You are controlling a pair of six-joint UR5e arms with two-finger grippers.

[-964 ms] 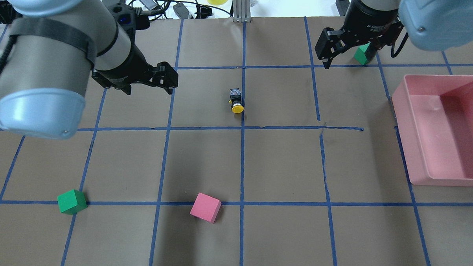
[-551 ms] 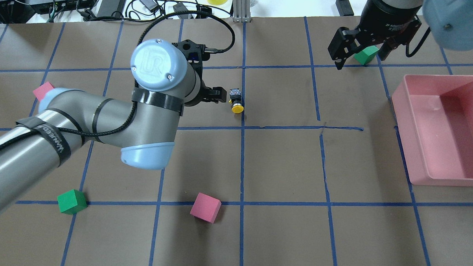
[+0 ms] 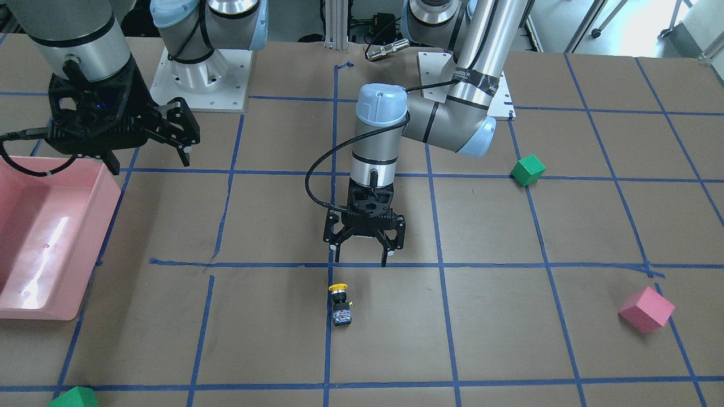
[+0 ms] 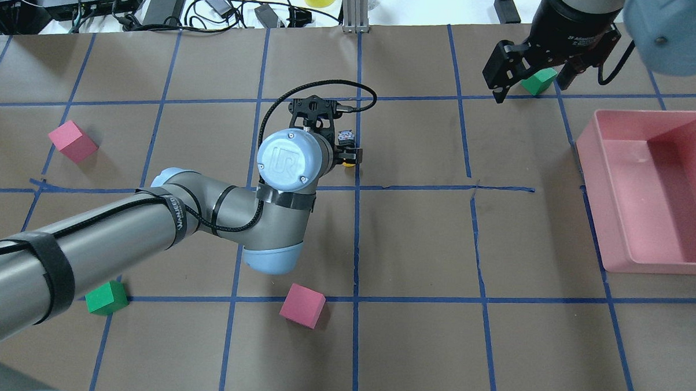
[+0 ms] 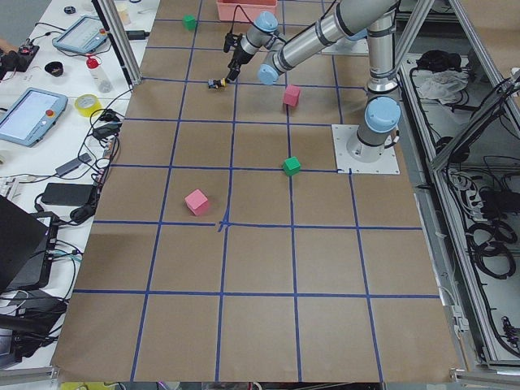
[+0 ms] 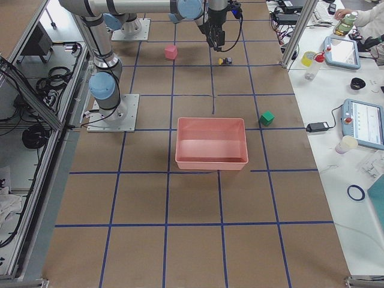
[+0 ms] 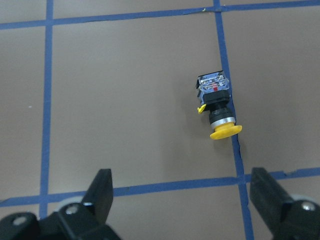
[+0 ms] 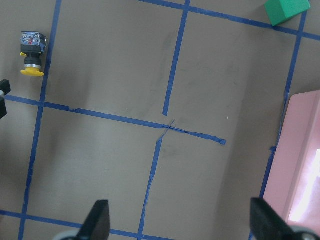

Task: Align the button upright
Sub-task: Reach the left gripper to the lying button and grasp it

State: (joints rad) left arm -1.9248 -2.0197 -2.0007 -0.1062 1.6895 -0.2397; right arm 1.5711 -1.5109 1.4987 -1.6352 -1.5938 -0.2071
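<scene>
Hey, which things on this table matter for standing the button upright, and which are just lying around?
In the job: button, lying on its side; left gripper, open, close by.
Lying about: near pink cube, left pink cube, near green cube, far green cube, pink bin.

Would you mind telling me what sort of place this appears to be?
Probably a robotics lab test cell: a left arm and right arm bolted to a table gridded with blue tape, with teach pendants and cables alongside.
</scene>
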